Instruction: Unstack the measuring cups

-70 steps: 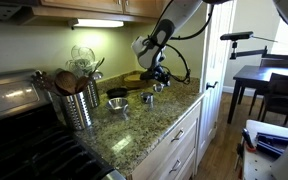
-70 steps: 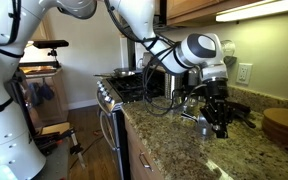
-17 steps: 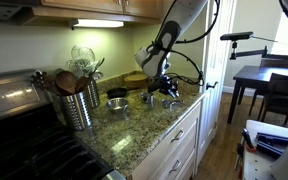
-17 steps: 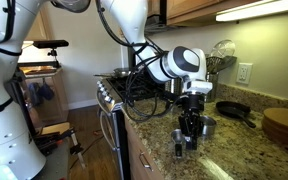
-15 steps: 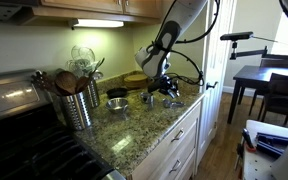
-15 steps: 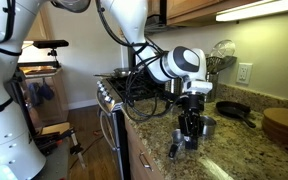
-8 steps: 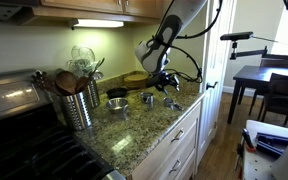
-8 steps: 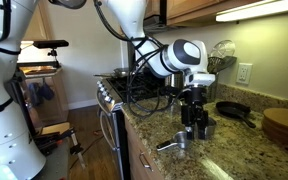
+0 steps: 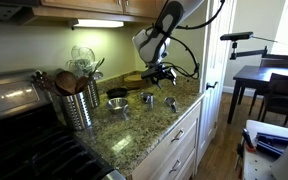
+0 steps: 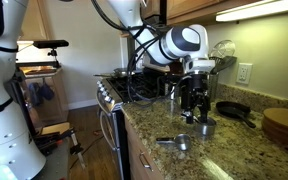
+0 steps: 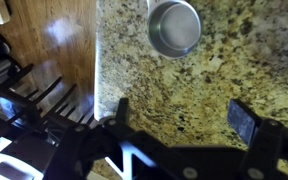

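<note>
A steel bowl and two small silver measuring cups stand apart on the granite counter in an exterior view: the bowl near the utensil holder, one (image 9: 149, 98) cup in the middle, one (image 9: 170, 104) near the front edge. From the opposite side, a cup (image 10: 179, 142) lies with its handle pointing left and another (image 10: 206, 127) stands behind it. My gripper (image 9: 162, 72) (image 10: 192, 104) hangs open and empty above them. In the wrist view the gripper (image 11: 182, 120) spans bare granite, with one cup (image 11: 174, 27) beyond the fingertips (image 11: 242, 122).
A perforated steel holder with wooden spoons (image 9: 79, 100) stands by the stove (image 9: 24, 150). A dark skillet (image 9: 116, 93) (image 10: 232, 110) sits behind the cups. A round wooden board (image 10: 282, 122) lies at the counter's end. The counter edge (image 11: 96, 60) drops to a wood floor.
My gripper has opened and let go of a measuring cup, which now rests on the counter near the front edge. The gripper has risen clear of the cups.
</note>
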